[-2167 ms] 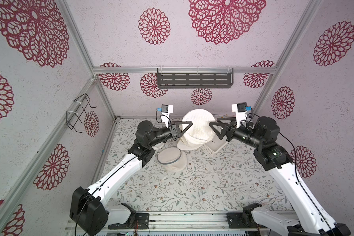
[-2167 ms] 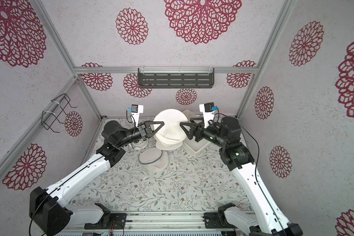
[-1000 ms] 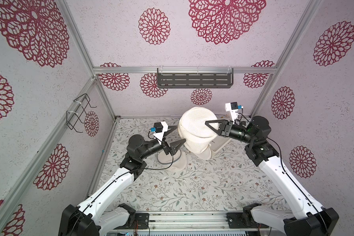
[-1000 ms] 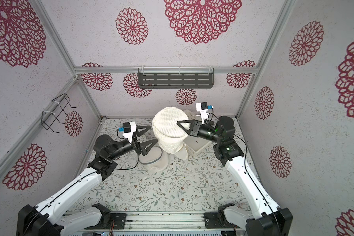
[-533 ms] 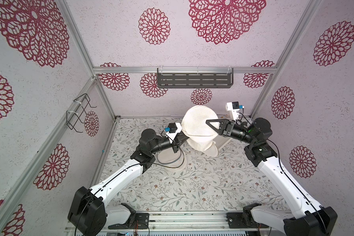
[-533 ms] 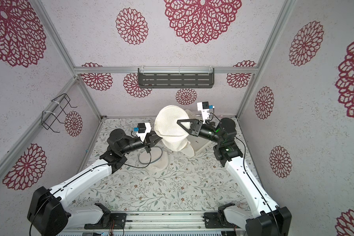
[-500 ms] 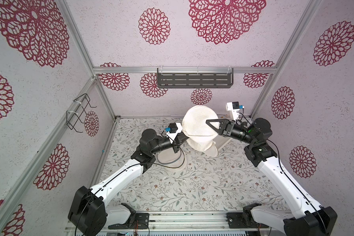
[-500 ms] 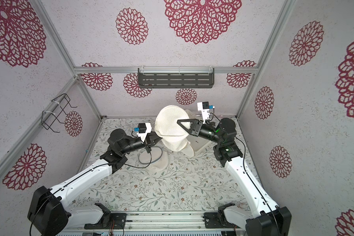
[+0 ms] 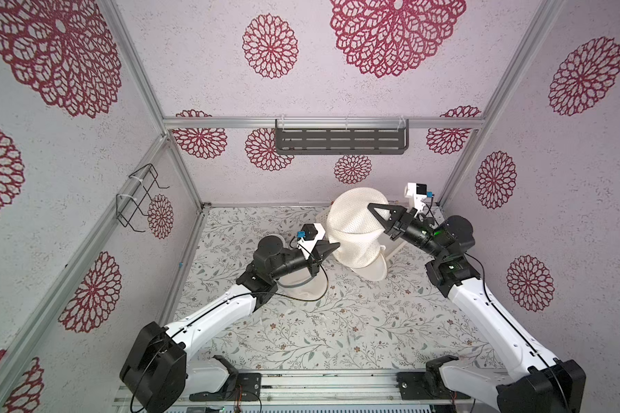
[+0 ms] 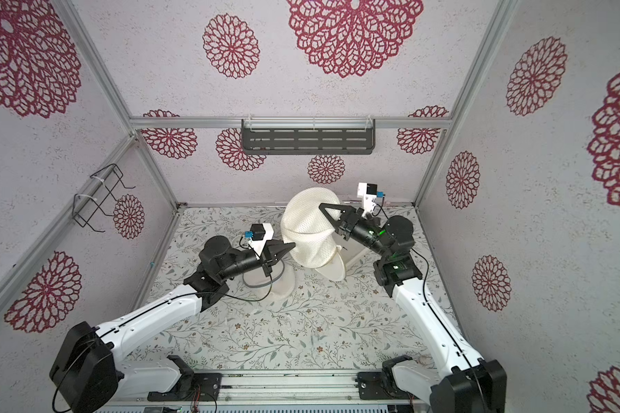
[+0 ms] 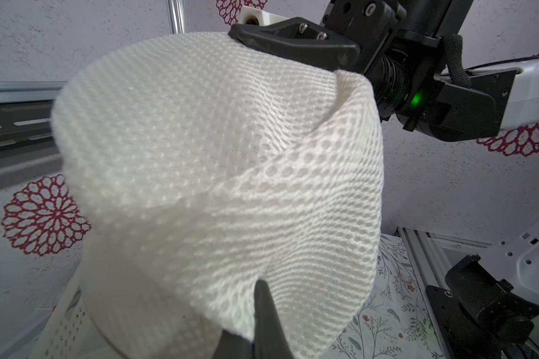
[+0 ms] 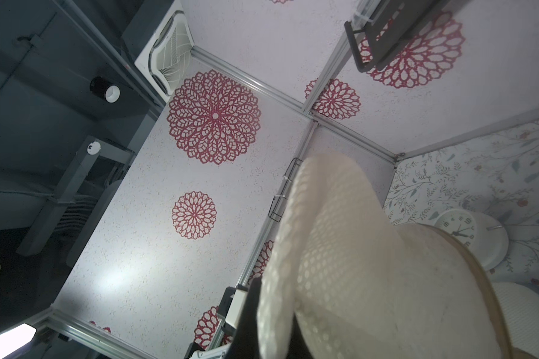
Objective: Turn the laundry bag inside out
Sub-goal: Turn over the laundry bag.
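Right gripper [image 9: 373, 208] is clamped on the upper mesh of the laundry bag [image 9: 351, 232]. The bag hangs from it over the far part of the table [image 9: 337, 321], and the forearm rises from a bent elbow. Left gripper [image 9: 335, 246], closed, touches the bag's lower side. Its arm reaches low and forward, and I cannot tell whether it pinches mesh.

This is a robotics lab cell dressed as a home: an aluminium frame [image 9: 323, 122] holds wallpapered panels [image 9: 201, 82], robot arms [image 9: 215, 318] sit on a rail [image 9: 337, 384] at the floral-covered table's [image 9: 337, 321] front edge, and an industrial ceiling vent [image 12: 168, 52] shows beyond.
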`<control>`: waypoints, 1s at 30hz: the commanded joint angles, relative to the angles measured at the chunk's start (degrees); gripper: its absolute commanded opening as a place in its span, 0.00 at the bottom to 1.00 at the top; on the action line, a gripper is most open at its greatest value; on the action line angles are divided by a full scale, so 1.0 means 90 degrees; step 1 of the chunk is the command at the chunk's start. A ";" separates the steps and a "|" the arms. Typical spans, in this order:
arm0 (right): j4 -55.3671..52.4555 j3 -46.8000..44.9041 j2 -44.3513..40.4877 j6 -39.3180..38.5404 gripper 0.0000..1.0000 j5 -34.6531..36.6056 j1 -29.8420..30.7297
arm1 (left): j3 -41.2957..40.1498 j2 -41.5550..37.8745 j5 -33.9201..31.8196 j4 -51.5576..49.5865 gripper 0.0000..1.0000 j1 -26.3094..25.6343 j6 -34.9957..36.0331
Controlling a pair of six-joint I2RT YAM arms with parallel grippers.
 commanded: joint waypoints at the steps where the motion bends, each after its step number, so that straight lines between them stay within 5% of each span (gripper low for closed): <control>1: 0.0511 0.0114 -0.0207 0.0512 0.00 0.0774 -0.0095 | -0.0063 0.0088 -0.1114 0.0182 0.00 -0.0337 0.0600; 5: 0.0429 0.0030 -0.0300 0.0683 0.00 0.1165 -0.0011 | 0.0264 0.0328 -0.2206 -0.0453 0.00 -0.0739 0.1605; 9: 0.0053 -0.0028 -0.0421 0.0367 0.00 0.1779 0.0256 | 0.0429 0.0387 -0.1581 -0.0458 0.01 -0.1057 0.1806; 13: -0.0515 -0.0158 -0.0506 -0.0024 0.00 0.2166 0.0383 | 0.0187 0.0088 -0.1017 0.0179 0.23 -0.1276 0.2213; 16: -0.1180 -0.0106 -0.0642 -0.0369 0.00 0.2400 0.0338 | -0.0032 -0.0220 -0.1576 0.0143 0.40 -0.1230 0.2529; 24: -0.3203 0.0644 -0.0711 -0.2074 0.00 0.2502 0.0012 | -0.0934 -0.1591 -0.1583 -0.1070 0.65 -0.0187 0.2311; 30: -0.3689 0.1229 -0.0179 -0.3960 0.00 0.0664 -0.0038 | 0.0101 -0.1669 -0.0526 -0.2255 0.77 0.0809 0.0473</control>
